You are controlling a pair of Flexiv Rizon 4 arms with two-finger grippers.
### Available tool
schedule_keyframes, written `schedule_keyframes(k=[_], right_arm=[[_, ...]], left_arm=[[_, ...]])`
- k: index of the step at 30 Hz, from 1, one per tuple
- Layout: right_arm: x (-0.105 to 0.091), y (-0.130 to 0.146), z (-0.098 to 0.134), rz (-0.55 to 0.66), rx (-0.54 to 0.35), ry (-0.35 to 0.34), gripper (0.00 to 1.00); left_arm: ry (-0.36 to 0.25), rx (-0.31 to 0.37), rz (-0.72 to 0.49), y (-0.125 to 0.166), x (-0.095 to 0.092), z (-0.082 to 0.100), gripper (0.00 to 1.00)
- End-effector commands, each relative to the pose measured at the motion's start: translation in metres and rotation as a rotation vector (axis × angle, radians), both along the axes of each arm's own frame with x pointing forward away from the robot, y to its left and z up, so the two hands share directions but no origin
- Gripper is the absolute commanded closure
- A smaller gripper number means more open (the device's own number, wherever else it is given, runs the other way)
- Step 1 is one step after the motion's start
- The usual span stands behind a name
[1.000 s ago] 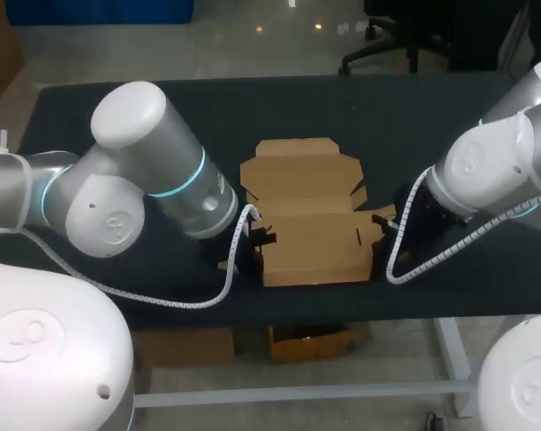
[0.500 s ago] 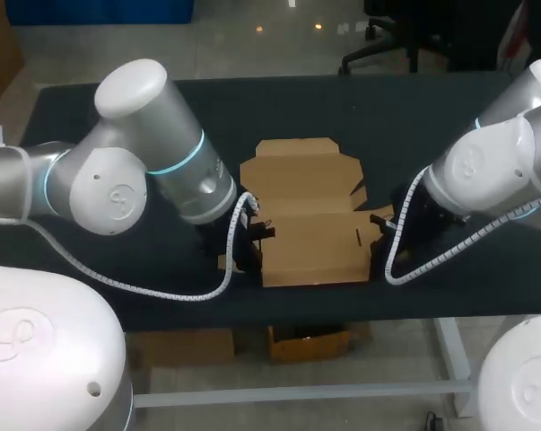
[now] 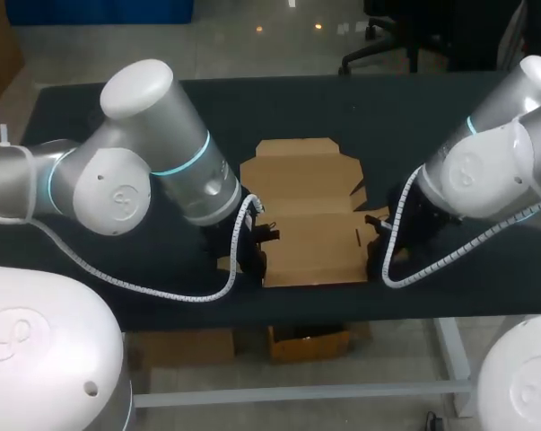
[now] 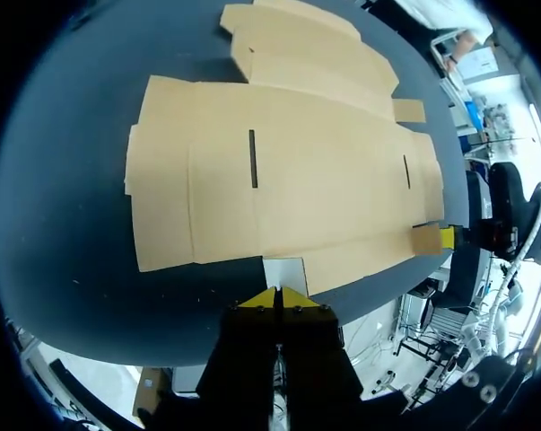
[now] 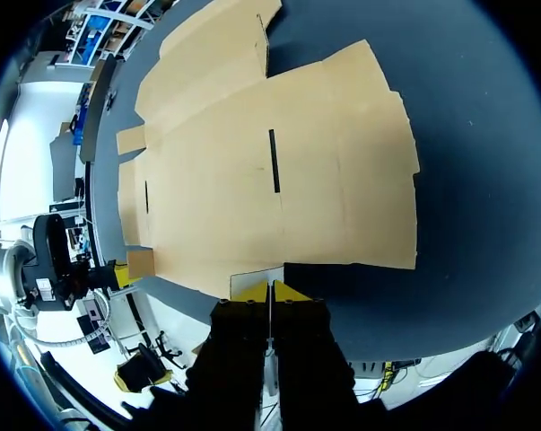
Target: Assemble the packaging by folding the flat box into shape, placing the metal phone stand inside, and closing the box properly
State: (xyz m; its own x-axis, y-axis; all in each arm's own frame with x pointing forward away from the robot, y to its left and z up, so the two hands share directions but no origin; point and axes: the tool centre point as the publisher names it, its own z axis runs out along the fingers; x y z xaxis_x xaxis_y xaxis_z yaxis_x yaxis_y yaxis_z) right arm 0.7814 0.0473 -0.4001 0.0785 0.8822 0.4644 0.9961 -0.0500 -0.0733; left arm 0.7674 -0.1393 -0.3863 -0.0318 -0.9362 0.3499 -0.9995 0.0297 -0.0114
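The flat box [image 3: 308,215] lies unfolded on the dark bench [image 3: 387,117], near its front edge and about midway between the two arms. It is plain brown cardboard, die-cut, with a side flap of the lid section standing up a little. The wide main panel carries two short dark slits [image 4: 252,159], one towards each side. The narrower lid section [image 3: 297,166] stretches away on the far side and ends in a stepped tuck flap. Fold lines cross the main panel, and small ear-like flaps stick out at its corners.

The left tool [image 4: 277,296] stands at the box's left edge. Its two yellow tips are pressed together with only a hairline seam between them and nothing held. Just ahead of them is a small pale side tab [image 4: 284,272] jutting from the box; I cannot tell whether the tips touch it. The right tool [image 5: 270,289] stands the same way at the opposite edge. Its tips are closed tight and empty, and they meet the near edge of the tab on that side [image 5: 252,277]. Each wrist view also catches the other tool's yellow tip across the cardboard, just beside a small brown corner flap [image 4: 425,240].

From the head view, the left arm [image 3: 153,162] and right arm [image 3: 485,171] lean in from either side. Their wrists and white coiled cables [image 3: 176,292] hide the box's side edges and both sets of fingertips.
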Motion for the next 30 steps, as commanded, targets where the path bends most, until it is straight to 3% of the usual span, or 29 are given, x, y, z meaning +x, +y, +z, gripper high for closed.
schedule_keyframes(k=[1,30], right_arm=[[-0.005,0.004,0.002,-0.011,-0.032,-0.011,1.0],[-0.008,0.011,-0.002,-0.007,-0.061,-0.01,1.0]], left_arm=[[-0.003,0.013,-0.002,-0.005,-0.001,-0.001,1.0],[-0.056,0.004,0.016,-0.016,-0.005,-0.005,1.0]])
